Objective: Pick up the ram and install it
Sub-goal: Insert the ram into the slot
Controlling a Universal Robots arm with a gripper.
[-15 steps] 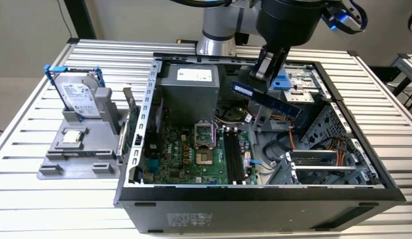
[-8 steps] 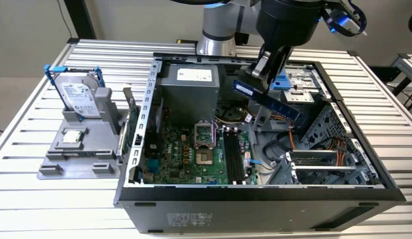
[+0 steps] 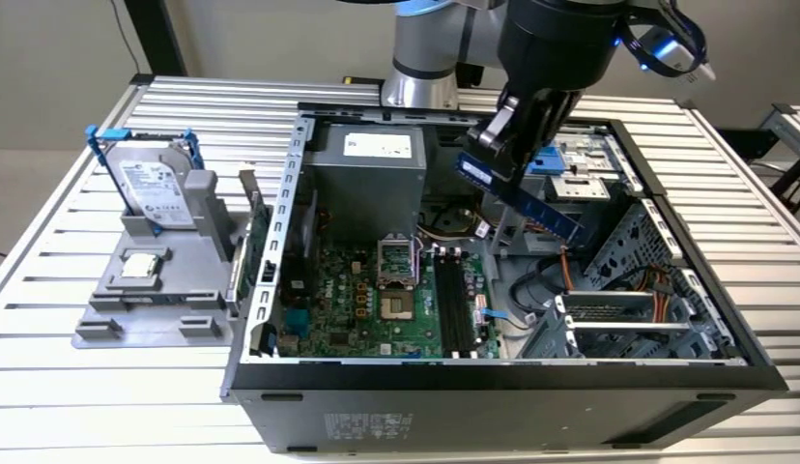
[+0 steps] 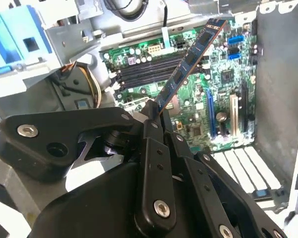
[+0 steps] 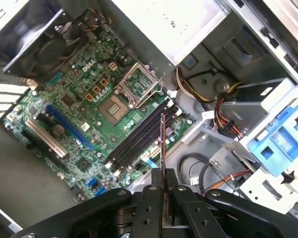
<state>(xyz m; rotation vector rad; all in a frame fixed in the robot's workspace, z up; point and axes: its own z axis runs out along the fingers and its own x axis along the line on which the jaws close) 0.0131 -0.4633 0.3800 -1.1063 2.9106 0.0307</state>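
Observation:
My gripper (image 3: 500, 147) hangs over the open computer case (image 3: 503, 372) and is shut on the ram (image 3: 535, 208), a thin blue stick that slants down toward the exterior view's right. In the second wrist view the ram (image 4: 188, 59) sticks out from the black fingers (image 4: 150, 130) over the green motherboard (image 4: 223, 79). Seen edge-on in the first wrist view, the ram (image 5: 163, 144) rises from the gripper (image 5: 163, 191) above the long black memory slots (image 5: 136, 136). The stick is held in the air, apart from the slots (image 3: 454, 304).
A grey power supply (image 3: 368, 169) fills the case's back. A blue drive bay (image 3: 574, 159) and loose cables (image 3: 555, 290) lie on the exterior view's right. Outside the case, a grey stand (image 3: 156, 290) holds a hard drive (image 3: 156, 188) and a processor (image 3: 142, 263).

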